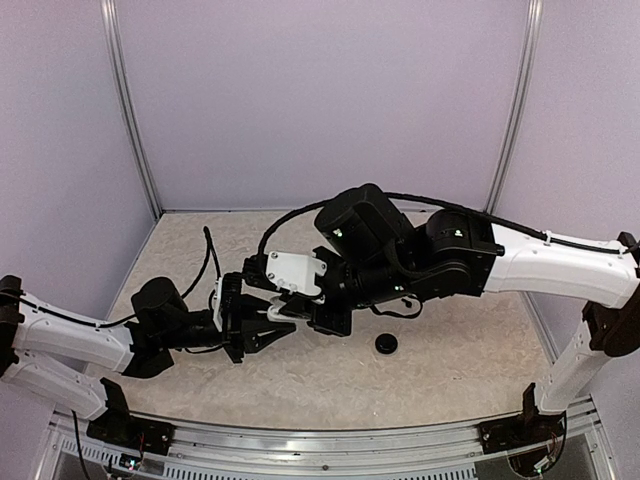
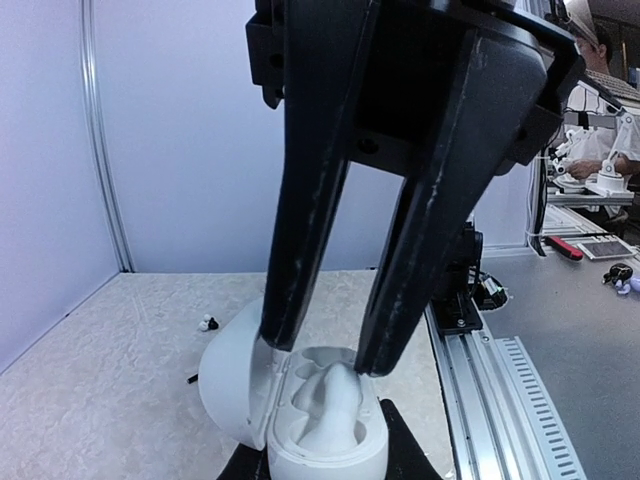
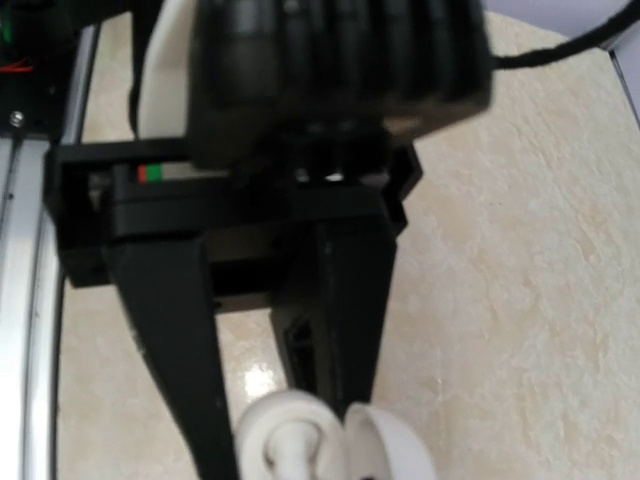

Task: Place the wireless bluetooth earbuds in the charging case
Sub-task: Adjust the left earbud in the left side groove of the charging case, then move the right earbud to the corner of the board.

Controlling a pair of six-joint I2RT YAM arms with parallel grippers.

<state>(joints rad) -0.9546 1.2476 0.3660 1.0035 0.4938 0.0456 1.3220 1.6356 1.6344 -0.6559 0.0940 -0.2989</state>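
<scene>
1. my left gripper clamps the charging case, lid open.
2. my right gripper, parted, hangs just above one earbud in its socket; the other earbud lies beyond my left gripper.
3. tiny, light, glossy: pinch its body gently.

soft even light, mild glare, right wrist view blurred

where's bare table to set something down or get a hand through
Free: the far strip of the table along the back wall, and the near right stretch between the black disc and the front rail. Crowded: left of centre, where the right gripper meets the charging case.
</scene>
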